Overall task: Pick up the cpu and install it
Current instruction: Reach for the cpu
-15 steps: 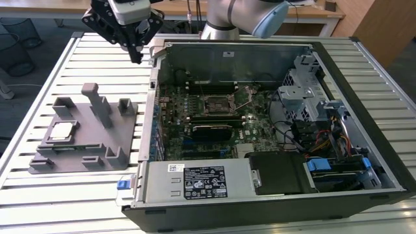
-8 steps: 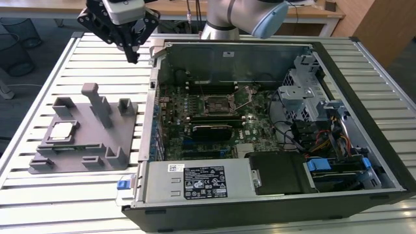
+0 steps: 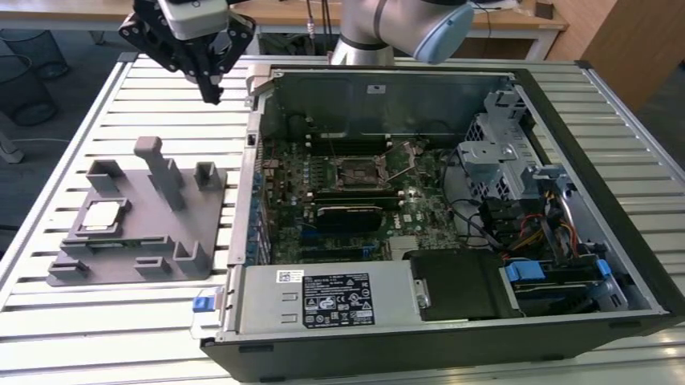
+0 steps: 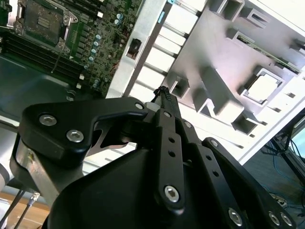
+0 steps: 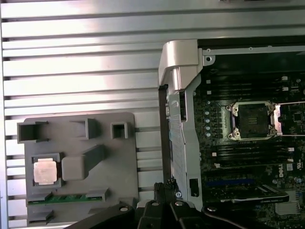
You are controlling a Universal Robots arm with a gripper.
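- Exterior view: the gripper (image 3: pixel 212 95) hangs in the air above the slatted table (image 3: pixel 139 313), fingers pinched together with nothing between them.
- The cpu (image 3: pixel 104 216) lies flat in a pocket of the grey tray (image 3: pixel 112 271), well apart from the gripper and lower down.
- The tray sits just beside the open computer case (image 3: pixel 428 353), on the exterior view's left.

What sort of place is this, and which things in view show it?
Probably a robotics lab bench for computer assembly: an open PC case on a slatted table, a tray holding the cpu, and a robot arm with its gripper above.
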